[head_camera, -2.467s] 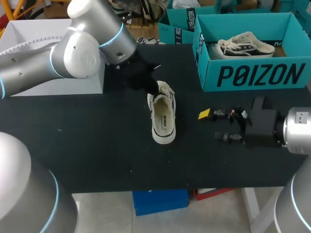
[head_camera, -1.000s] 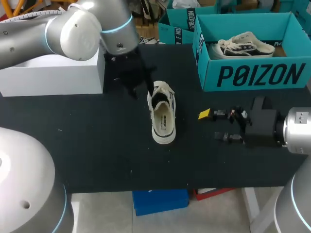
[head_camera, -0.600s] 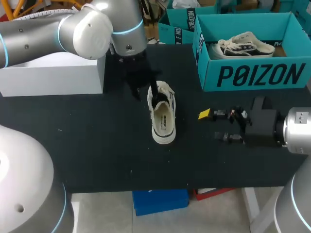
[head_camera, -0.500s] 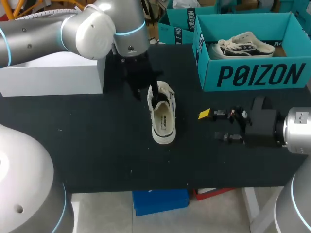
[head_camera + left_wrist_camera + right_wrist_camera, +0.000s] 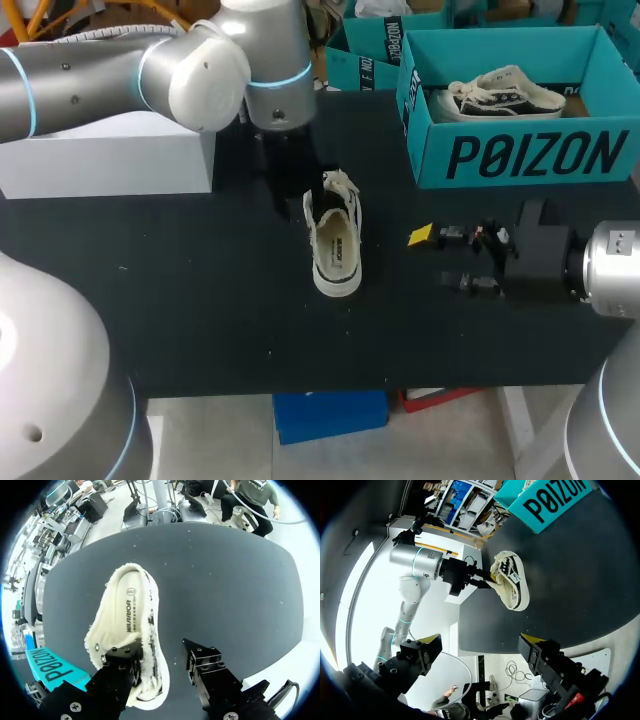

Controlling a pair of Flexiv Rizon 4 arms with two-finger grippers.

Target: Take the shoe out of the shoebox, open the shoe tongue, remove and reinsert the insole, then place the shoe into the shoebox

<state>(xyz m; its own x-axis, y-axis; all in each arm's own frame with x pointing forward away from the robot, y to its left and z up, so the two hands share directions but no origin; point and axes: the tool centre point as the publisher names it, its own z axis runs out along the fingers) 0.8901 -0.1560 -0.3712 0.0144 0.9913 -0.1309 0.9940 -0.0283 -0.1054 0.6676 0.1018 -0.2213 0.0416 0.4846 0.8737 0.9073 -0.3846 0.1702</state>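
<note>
Near the middle of the black table (image 5: 200, 300) lay the shoe (image 5: 335, 240), a pale low sneaker set lengthwise, one end toward the near edge and the other toward the far edge. Its insole (image 5: 131, 607) lay inside it, open to view.

Our left arm (image 5: 150, 70) came in from the far left, and our left gripper (image 5: 305, 200) hung at the far end of the shoe, on its left side. From the left wrist we saw that gripper (image 5: 162, 651) with its fingers well parted. One finger (image 5: 122, 657) lay over the rim of the shoe at that far end. The other finger (image 5: 202, 657) stood over bare table to the left of the shoe, apart from it. Nothing was clamped between the two, though we could not tell whether the first finger pressed on the shoe or only hung above it.

Our right gripper (image 5: 440, 260) sat to the right of the shoe, well apart from it. Its fingers were spread wide and held nothing. From the right wrist, that gripper (image 5: 480, 645) pointed across the table toward the shoe (image 5: 510, 582) and the left arm (image 5: 420, 565) beyond it.

At the far right stood the teal shoebox (image 5: 520, 150), upright and open on top, with a second shoe (image 5: 505, 95) lying inside it. A white box (image 5: 110, 155) stood at the far left.
</note>
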